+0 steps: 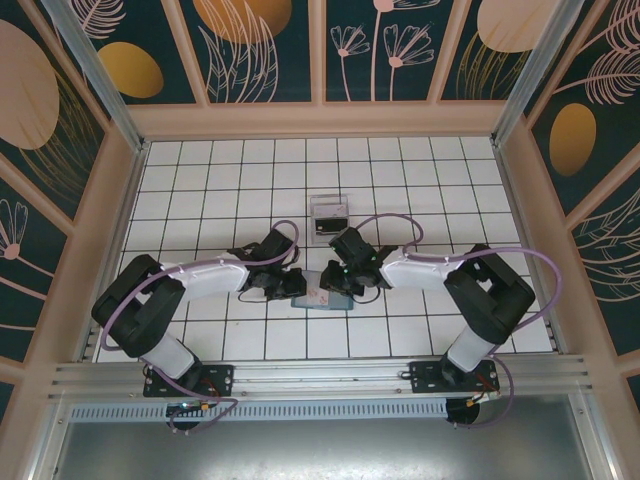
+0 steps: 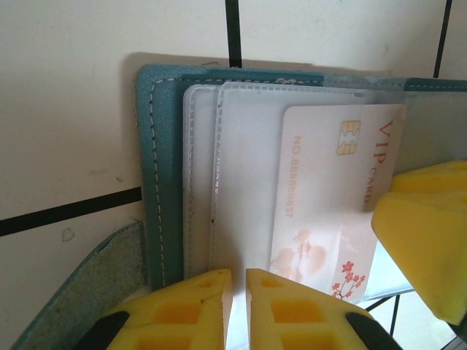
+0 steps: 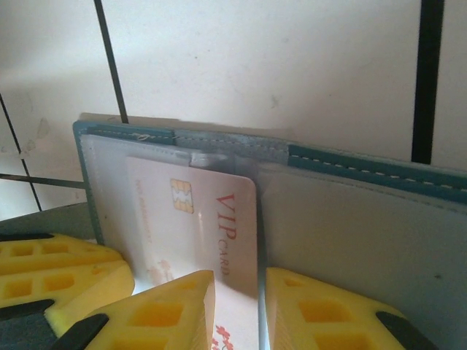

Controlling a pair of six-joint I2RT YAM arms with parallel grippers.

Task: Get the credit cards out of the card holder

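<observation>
Extraction step, I judge: the left gripper [image 2: 236,292] jaws pinch the card holder's [image 2: 164,182] clear sleeve [image 2: 244,182] between them, the right gripper [image 3: 239,306] jaws are still apart over the part-exposed credit card [image 3: 211,219], which next needs pulling straight out.

The card holder [image 2: 164,182] is teal with pale stitching along its edge. On it, the credit card [image 2: 321,189] is pinkish white, with a gold chip, red letters and red blossoms. The left gripper [image 2: 238,284] and right gripper [image 3: 237,292] at it have yellow fingers. Under it, the table [image 1: 200,180] is white with a black grid.
</observation>
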